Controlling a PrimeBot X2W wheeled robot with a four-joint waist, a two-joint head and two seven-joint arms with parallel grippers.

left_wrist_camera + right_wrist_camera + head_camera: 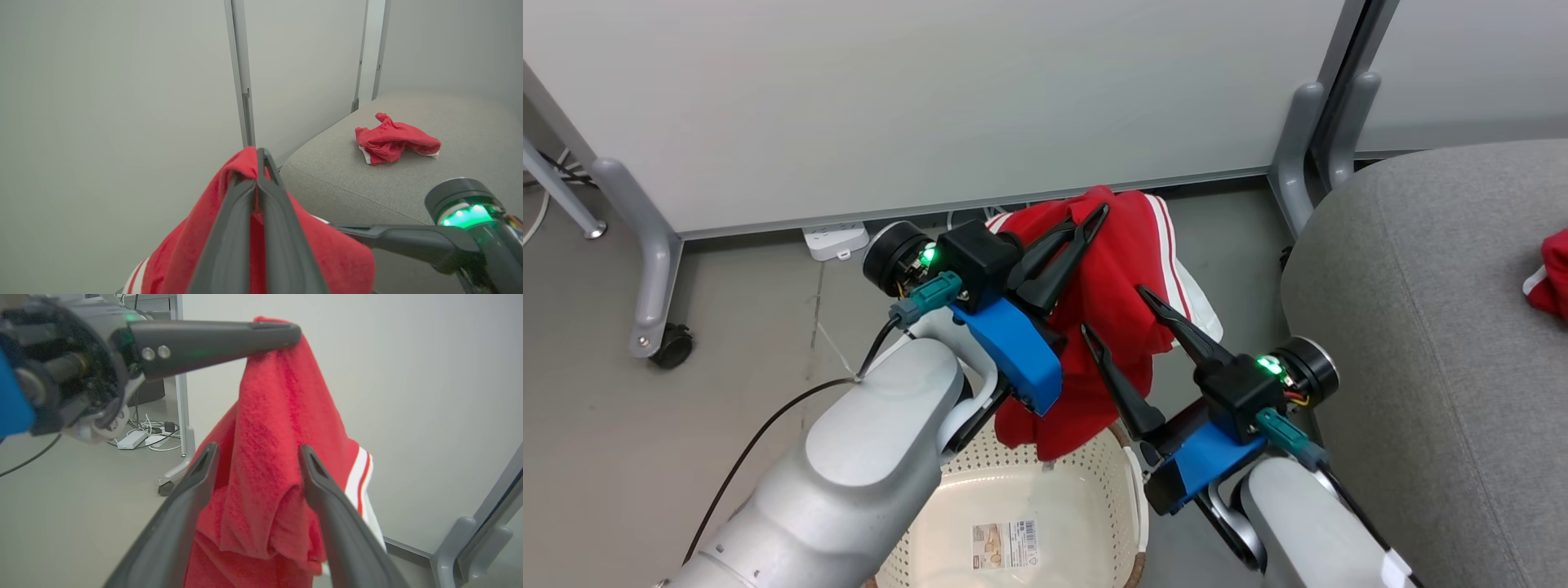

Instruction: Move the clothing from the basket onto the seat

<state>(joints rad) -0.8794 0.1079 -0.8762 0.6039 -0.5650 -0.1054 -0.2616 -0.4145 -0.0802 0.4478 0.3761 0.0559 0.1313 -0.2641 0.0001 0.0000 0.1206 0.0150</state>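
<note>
Left gripper (1101,214) jaws pinch red clothing (1115,286) hanging over basket (1086,469).

Grey seat (347,179) (1 red garment (392,141) atop)

clothing (278,416): soft red cloth, fuzzy nap, smooth white striped trim
basket (1107,498): perforated cream plastic, slight sheen
seat (1421,343): grey upholstery cloth, finely textured, matt
floor (605,408): smooth grey, matt
</note>
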